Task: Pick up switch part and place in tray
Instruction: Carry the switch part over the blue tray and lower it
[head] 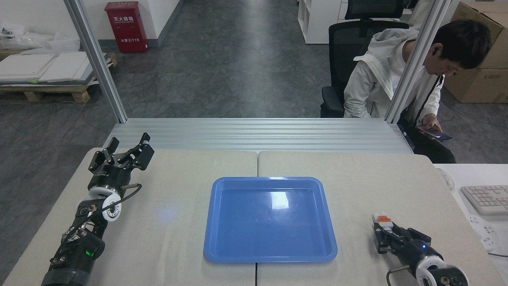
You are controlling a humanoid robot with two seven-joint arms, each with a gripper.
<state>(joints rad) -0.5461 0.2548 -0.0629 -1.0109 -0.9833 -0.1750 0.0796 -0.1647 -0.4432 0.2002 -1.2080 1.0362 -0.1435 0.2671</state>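
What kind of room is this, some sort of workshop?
Probably a robot test bench inside an office or lab: a cloth-covered table in an aluminium frame, a person seated on an office chair, cardboard boxes and a keyboard nearby.
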